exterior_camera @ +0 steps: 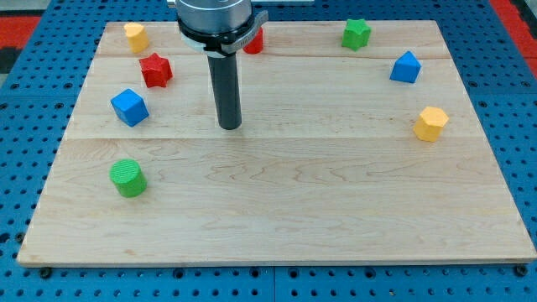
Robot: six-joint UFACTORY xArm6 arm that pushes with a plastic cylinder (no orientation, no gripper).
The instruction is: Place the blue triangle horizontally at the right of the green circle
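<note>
The blue triangle (405, 67) is sitting at the board's (277, 210) two o'clock edge, well apart from the green circle (128, 178) lying at eight o'clock. My tip (230, 126), a bare rod with no claw to spread or pinch, is resting above centre, touching nothing. A blue cube (129, 107) and red star (155, 70) are standing at its nine and ten o'clock.

The blue triangle (405, 67) sits flat on the board near the view's upper right, well apart from the green circle (128, 178), a short ribbed cylinder standing upright near the view's lower left, neither touching any other block.
</note>
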